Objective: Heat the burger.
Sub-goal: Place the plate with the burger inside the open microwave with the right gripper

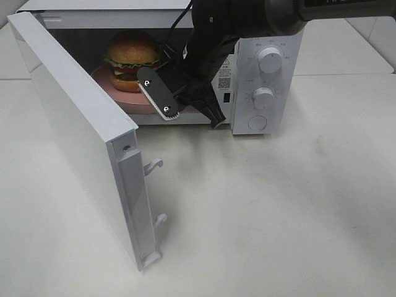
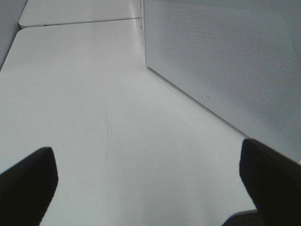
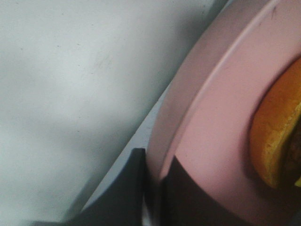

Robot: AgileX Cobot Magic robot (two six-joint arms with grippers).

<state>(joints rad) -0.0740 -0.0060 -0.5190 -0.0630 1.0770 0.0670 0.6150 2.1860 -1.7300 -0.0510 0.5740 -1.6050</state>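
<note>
The burger (image 1: 131, 59), with a golden bun, lettuce and a dark patty, rests on a round pink plate (image 1: 104, 77) inside the open microwave (image 1: 266, 80). My right gripper (image 1: 154, 94) reaches into the cavity and is shut on the plate's near rim. The right wrist view shows its dark fingers (image 3: 136, 188) clamped on the pink plate (image 3: 211, 117), with the burger's bun edge (image 3: 277, 141) just beyond. My left gripper (image 2: 148, 172) is open over bare table and holds nothing. It does not show in the high view.
The microwave door (image 1: 74, 124) swings out wide to the left, its latch hooks (image 1: 154, 166) toward the table's middle. Its outer face (image 2: 225, 61) stands close beside my left gripper. Two knobs (image 1: 270, 60) sit on the control panel. The white table (image 1: 278, 216) lies in front.
</note>
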